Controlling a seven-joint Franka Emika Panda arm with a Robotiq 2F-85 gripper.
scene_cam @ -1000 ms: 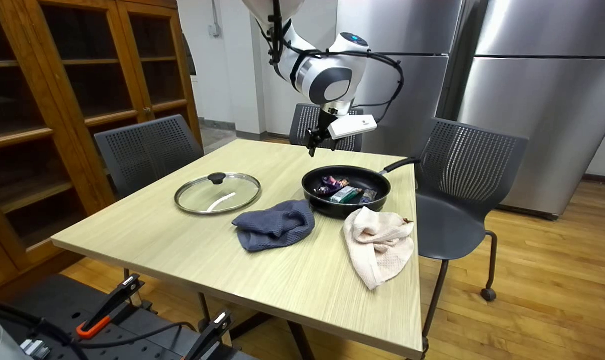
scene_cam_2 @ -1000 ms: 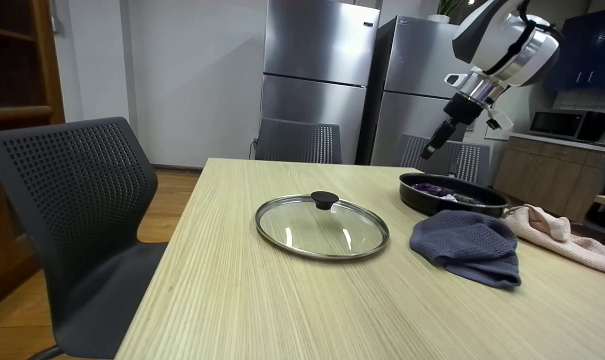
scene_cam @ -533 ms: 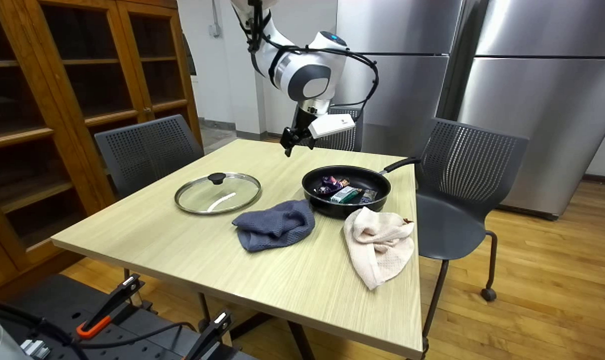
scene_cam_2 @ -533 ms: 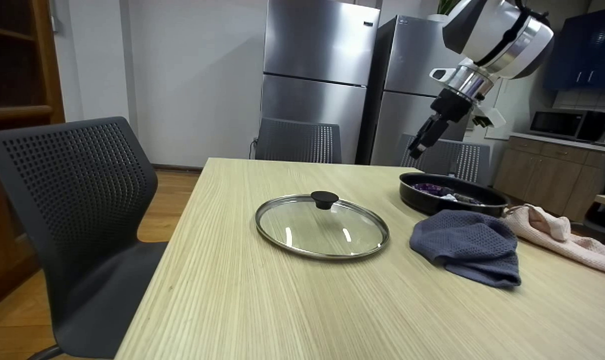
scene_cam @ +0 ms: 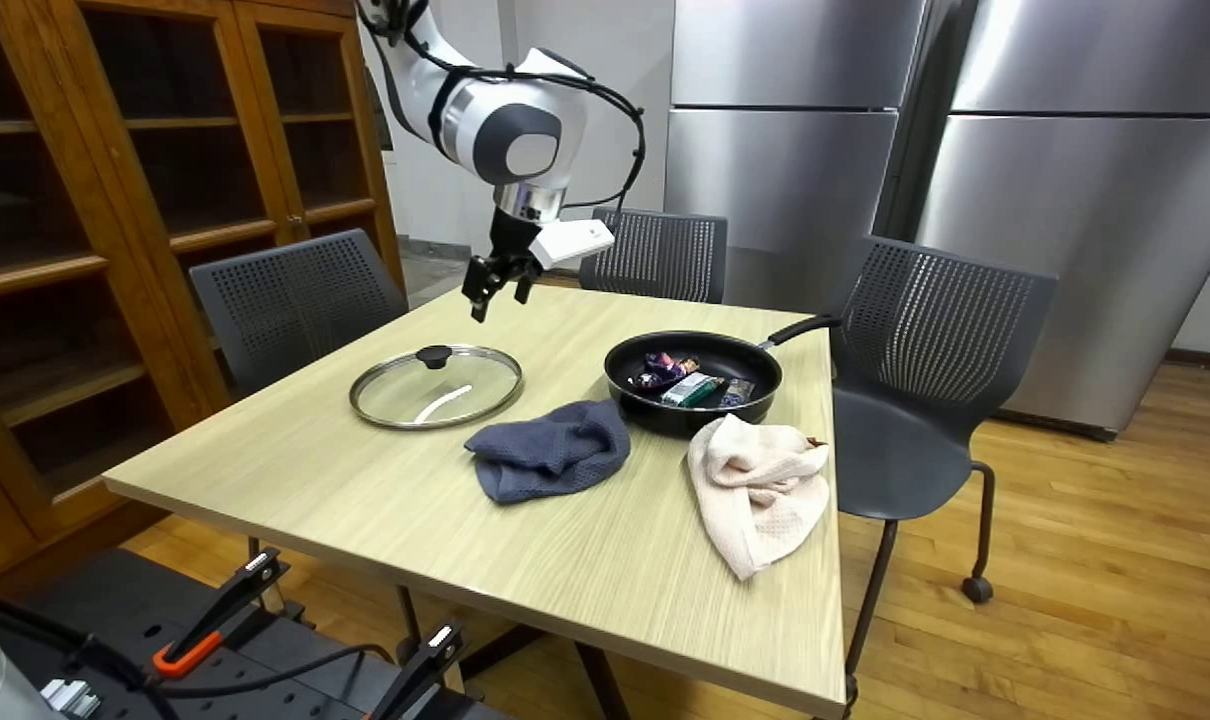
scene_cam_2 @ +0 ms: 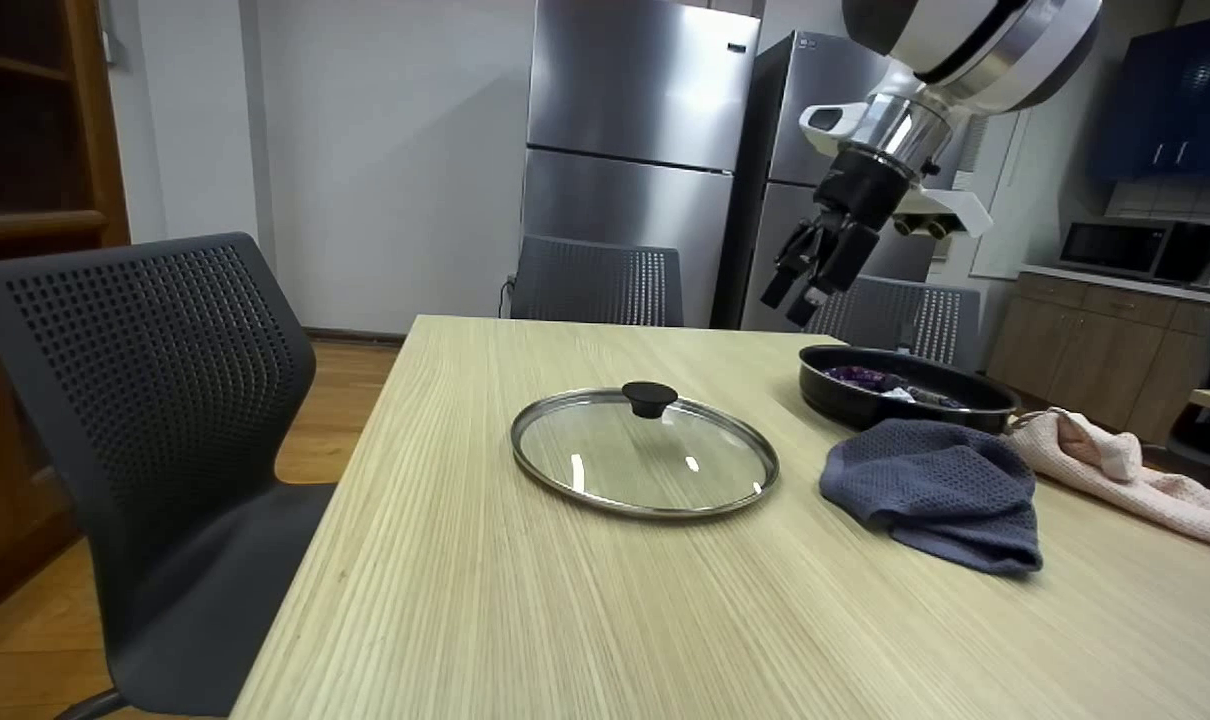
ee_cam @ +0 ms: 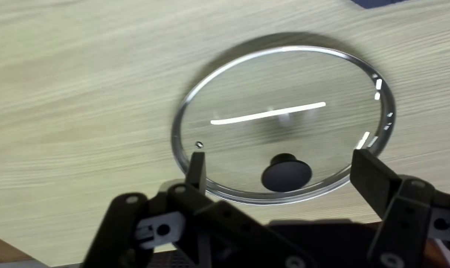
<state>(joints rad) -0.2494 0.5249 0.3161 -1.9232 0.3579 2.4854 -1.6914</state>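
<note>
Clear glass ringed with metal makes the round lid (ee_cam: 280,115), lying on the desk (scene_cam: 365,530) with its black knob (ee_cam: 286,175) upward; no long axis to reckon with. In the wrist view the knob shows toward 6 o'clock on the glass, about midway across my pincer (ee_cam: 279,158), whose fingers face each other from 9 to 3. They are spread wide and hold nothing. In both exterior views I hang above the desk, touching nothing, and the lid lies at my 7 o'clock, so the gap that counts is downward and sideways together.

Around the lid there is a band of wood: at its 10 o'clock, in an exterior view, the desk edge runs by the chair (scene_cam: 300,310); at 4, near but apart, sits the blue towel (scene_cam: 550,450). The pan (scene_cam: 665,418), with wrapped packets (scene_cam: 690,389), stands at my 4 o'clock, the pink towel (scene_cam: 755,490) beyond.
</note>
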